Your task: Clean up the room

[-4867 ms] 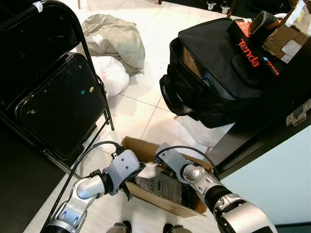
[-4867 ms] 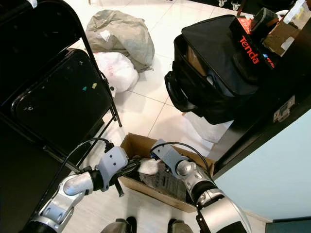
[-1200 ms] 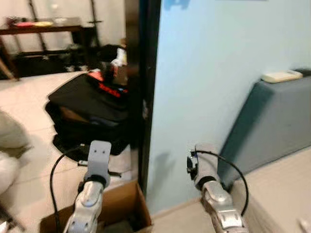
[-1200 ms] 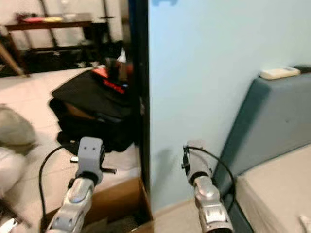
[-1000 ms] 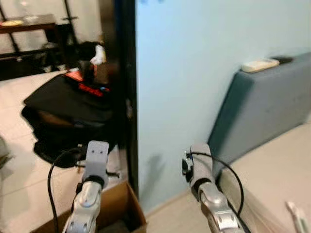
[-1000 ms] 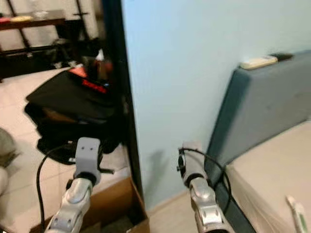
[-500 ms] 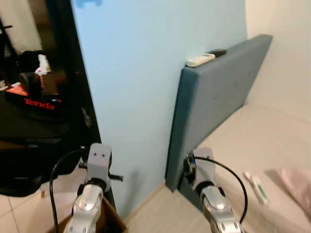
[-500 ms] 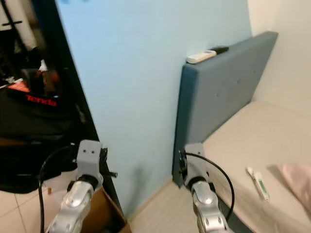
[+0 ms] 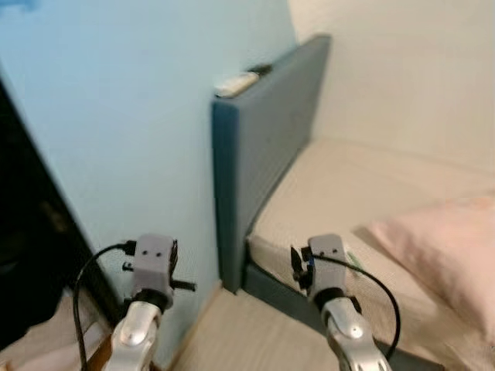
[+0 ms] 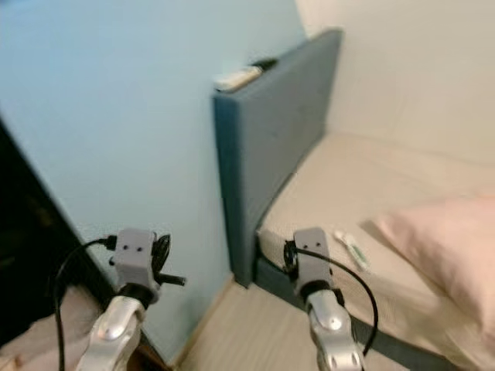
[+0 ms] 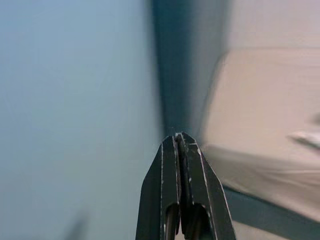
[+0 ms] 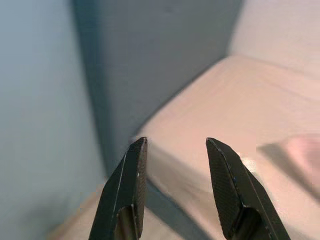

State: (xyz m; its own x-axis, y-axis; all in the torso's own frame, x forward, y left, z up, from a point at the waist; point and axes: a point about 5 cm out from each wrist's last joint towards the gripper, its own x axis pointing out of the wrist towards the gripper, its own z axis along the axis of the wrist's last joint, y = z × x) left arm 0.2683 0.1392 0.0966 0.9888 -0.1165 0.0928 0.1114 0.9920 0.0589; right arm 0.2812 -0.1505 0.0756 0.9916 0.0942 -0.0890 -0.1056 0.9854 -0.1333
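Left arm: silver forearm rose from the frame's 7 o'clock; grey wrist block at its top; black cable looped off toward 9 o'clock
Left gripper (image 11: pixel 179 139): two black fingers pressed together, tips touching; nothing between them
Right arm: silver forearm rose from the 5 o'clock edge; grey wrist block on top; black cable arced toward 3 o'clock
Right gripper (image 12: pixel 175 144): fingers spread wide apart; empty; pointed forward

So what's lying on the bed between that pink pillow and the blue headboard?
A small white tube lies on the bare beige mattress, seen in the right eye view.
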